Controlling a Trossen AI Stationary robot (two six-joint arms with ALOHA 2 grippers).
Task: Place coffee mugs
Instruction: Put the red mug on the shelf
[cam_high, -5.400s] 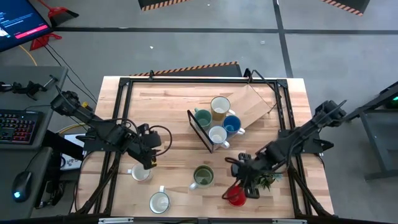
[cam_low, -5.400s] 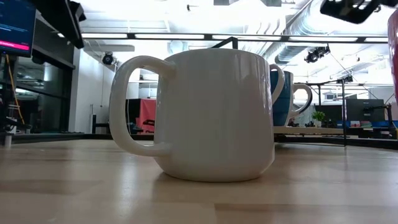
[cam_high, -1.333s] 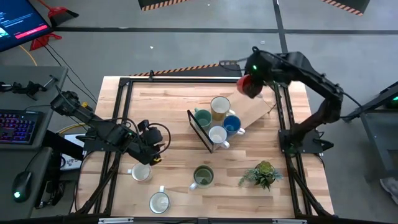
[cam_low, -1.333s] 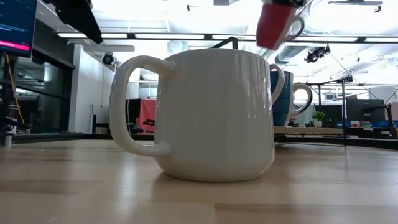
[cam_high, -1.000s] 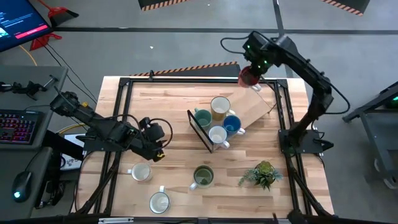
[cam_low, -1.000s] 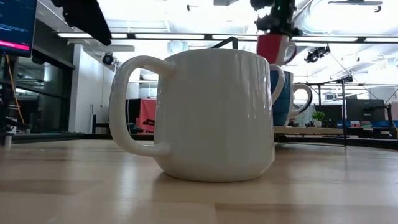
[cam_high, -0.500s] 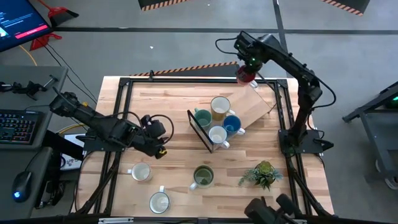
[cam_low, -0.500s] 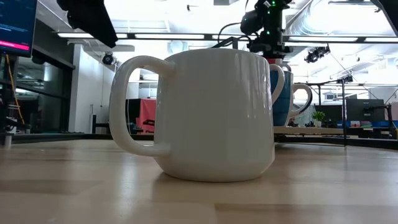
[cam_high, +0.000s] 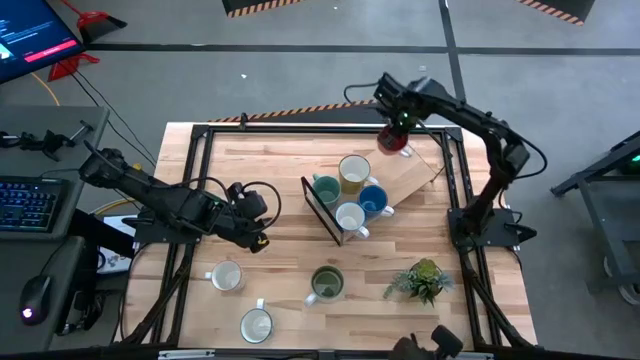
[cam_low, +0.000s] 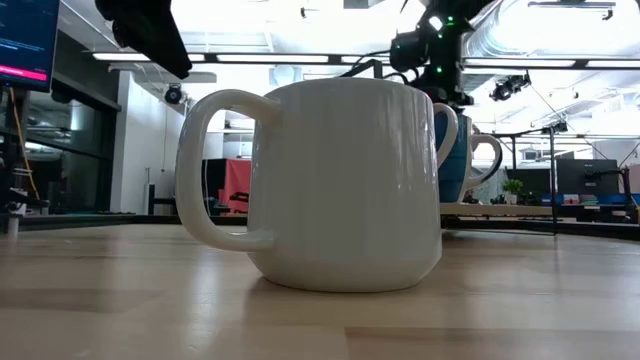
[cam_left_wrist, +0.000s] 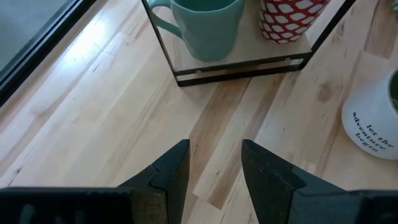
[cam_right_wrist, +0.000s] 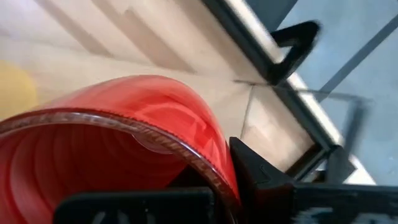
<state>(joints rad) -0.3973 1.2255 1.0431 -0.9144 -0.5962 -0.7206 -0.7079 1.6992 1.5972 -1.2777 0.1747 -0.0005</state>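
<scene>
red mug (cam_high: 392, 139) hanging at far end of light wooden board (cam_high: 412, 170), right gripper (cam_high: 398, 125) clamped on its rim. you're lowering it: keep it level, set down clear of cream-yellow mug (cam_high: 353, 172) and blue mug (cam_high: 372, 200), then release. left gripper (cam_high: 256, 235) idling mid-table, fingers (cam_left_wrist: 168, 174) apart, holding nothing.

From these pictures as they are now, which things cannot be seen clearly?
- Low view: the big white mug hides most of the table behind it.
- Right wrist view: the red mug in the right hand fills the lower left of the picture; its handle is not visible.
- Left wrist view: the lettered mug is cut off by the edge.
</scene>
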